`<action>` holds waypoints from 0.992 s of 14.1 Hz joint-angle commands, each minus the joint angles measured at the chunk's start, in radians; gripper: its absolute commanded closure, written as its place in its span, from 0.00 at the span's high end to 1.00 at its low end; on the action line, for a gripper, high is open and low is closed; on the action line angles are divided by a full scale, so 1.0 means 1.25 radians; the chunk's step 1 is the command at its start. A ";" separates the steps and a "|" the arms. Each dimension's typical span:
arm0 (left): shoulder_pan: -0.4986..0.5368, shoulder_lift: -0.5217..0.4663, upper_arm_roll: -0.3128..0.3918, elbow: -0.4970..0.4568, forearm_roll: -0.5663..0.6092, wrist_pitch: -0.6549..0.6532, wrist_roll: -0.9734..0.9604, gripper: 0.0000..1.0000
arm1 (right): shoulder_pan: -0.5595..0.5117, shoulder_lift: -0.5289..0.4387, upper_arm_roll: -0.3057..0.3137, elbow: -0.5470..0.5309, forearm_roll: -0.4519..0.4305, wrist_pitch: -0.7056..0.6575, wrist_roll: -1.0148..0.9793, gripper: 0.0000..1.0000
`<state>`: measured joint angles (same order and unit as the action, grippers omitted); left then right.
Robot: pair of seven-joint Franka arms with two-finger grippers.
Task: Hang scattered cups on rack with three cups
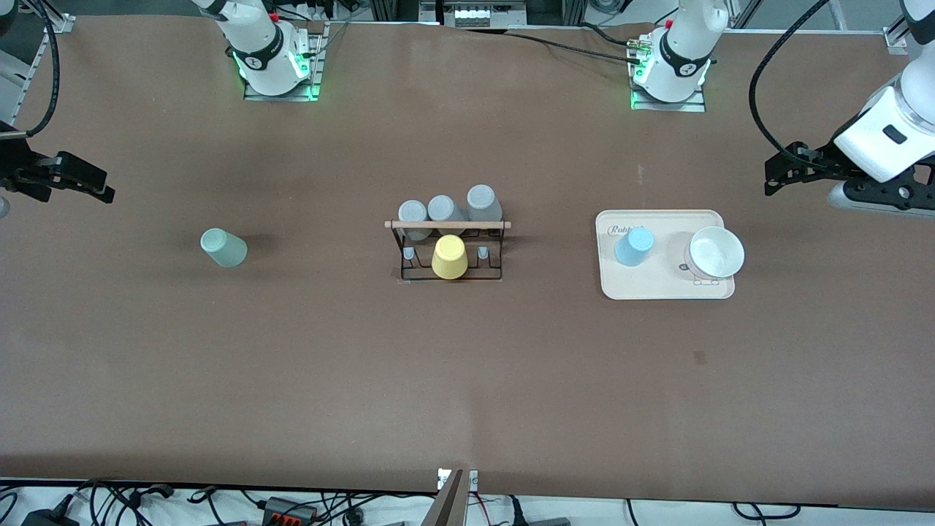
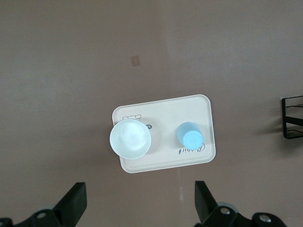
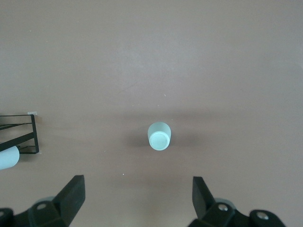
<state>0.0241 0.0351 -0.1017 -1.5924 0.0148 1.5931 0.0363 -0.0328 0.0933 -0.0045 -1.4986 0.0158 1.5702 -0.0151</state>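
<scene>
Front view alone shows the whole black wire rack [image 1: 451,252] at frame centre, wooden rod on top, holding three grey cups [image 1: 443,210] and one yellow cup [image 1: 449,257]; wrist views catch only its edge. Mint-green tumbler [image 1: 224,248], upside down, sits alone at centre-left. Light blue tumbler [image 1: 633,246], upside down, stands on the cream tray [image 1: 661,286] beside one white bowl [image 1: 716,252]. Left gripper [image 1: 780,175] at right edge and right gripper [image 1: 91,183] at left edge both spread open, empty, waiting over bare table.

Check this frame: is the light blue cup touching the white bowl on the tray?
Apart. The left wrist view shows a bare strip of cream tray between the light blue cup and the white bowl.
</scene>
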 commanded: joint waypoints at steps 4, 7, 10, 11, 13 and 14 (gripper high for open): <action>-0.001 0.089 -0.005 0.011 0.008 -0.025 0.013 1.00 | -0.001 0.000 0.002 -0.014 -0.011 0.008 -0.008 1.00; -0.011 0.125 -0.011 -0.004 0.008 -0.044 0.011 1.00 | -0.001 0.010 0.002 -0.014 -0.011 0.009 -0.006 1.00; -0.016 0.109 -0.045 -0.108 0.008 0.081 -0.034 1.00 | -0.001 0.022 0.002 -0.014 -0.010 0.009 -0.006 1.00; -0.017 0.095 -0.052 -0.152 0.009 0.123 -0.067 1.00 | -0.001 0.027 0.002 -0.014 -0.010 0.009 -0.006 1.00; -0.017 0.064 -0.079 -0.261 0.015 0.244 -0.101 1.00 | -0.003 0.031 0.002 -0.015 -0.010 0.010 -0.005 1.00; -0.017 0.051 -0.087 -0.314 0.018 0.301 -0.118 1.00 | -0.004 0.031 0.002 -0.015 -0.010 0.010 -0.006 1.00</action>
<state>-0.0030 0.1865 -0.1856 -1.8180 0.0149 1.8442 -0.0680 -0.0337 0.1387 -0.0046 -1.5098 0.0156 1.5754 -0.0151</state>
